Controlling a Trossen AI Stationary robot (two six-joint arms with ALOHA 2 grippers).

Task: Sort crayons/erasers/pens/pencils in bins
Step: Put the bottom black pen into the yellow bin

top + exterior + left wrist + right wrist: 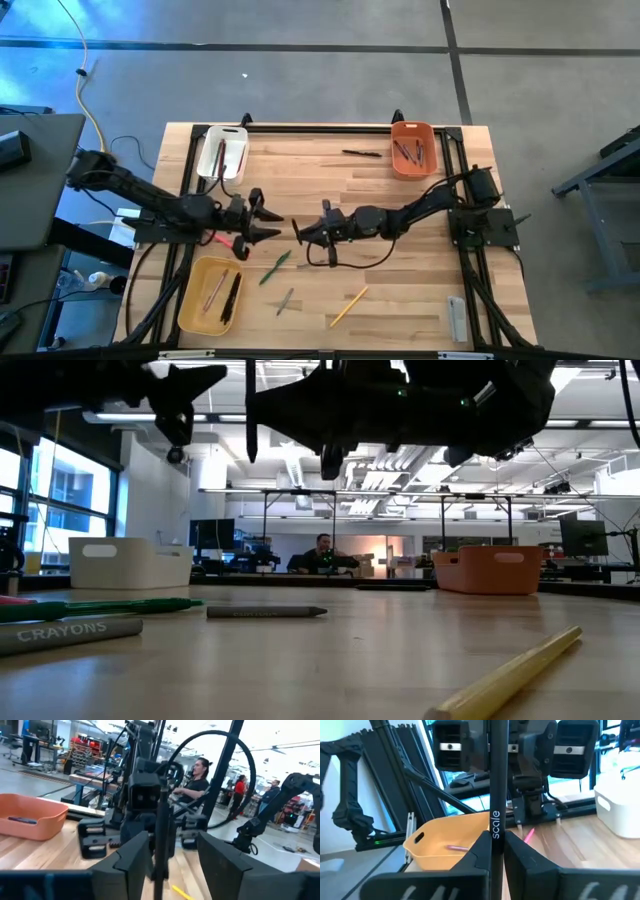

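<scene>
Right gripper (494, 851) is clamped on a thin black pen (496, 795), held upright above the table just right of the yellow plastic bin (190, 300). Left gripper (262, 222) faces it, jaws spread and empty, judged a handover.

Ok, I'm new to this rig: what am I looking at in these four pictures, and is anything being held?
Two dark robot arms work at a wooden table. One picture looks straight down, one looks level across the tabletop, and one camera sits on each wrist. The right tool is shut on a black pen. The left tool stands open, its fingertips still short of that pen. A white bin, an orange bin and a yellow bin sit near the edges. Loose on the wood lie a green stick, a grey crayon and a yellow pencil.
</scene>
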